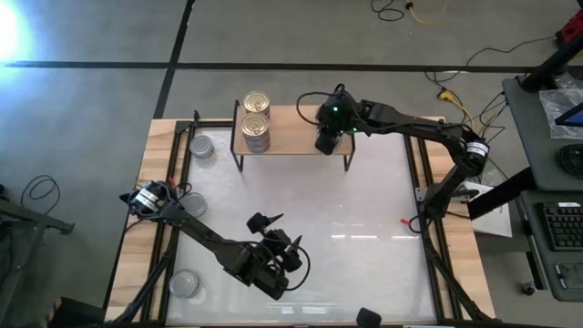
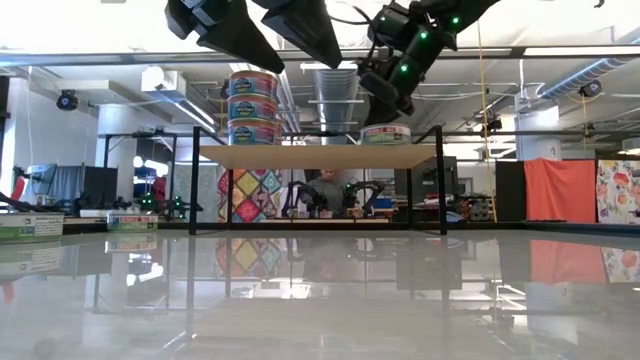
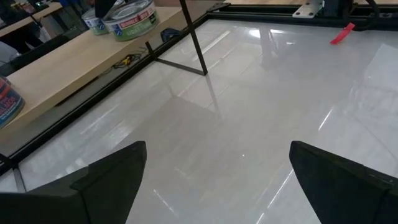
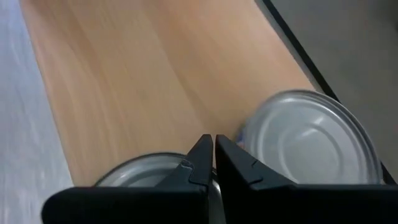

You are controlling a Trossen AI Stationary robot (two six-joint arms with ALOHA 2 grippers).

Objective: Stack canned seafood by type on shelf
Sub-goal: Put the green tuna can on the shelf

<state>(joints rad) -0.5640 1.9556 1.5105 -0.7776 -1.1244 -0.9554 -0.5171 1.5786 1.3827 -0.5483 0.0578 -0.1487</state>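
Observation:
The shelf [image 1: 291,128] stands at the table's far edge. On its left end is a stack of gold-lidded cans [image 1: 257,118], three high in the low view [image 2: 253,108]. Two silver-lidded cans [image 4: 311,137] [image 4: 140,171] sit side by side on its right end. My right gripper [image 4: 211,155] is shut and slants down just above them [image 1: 328,137], between the two lids. The low view shows no gap between its tips and the can [image 2: 385,133]. My left gripper [image 1: 273,232] hangs open over the table's near middle with nothing between its fingers [image 3: 217,186].
Three loose silver-lidded cans lie along the table's left side: far [image 1: 202,146], middle [image 1: 193,202] and near [image 1: 185,284]. A small red piece [image 1: 404,221] lies near the right edge. The middle of the shelf board [image 4: 124,74] is bare wood.

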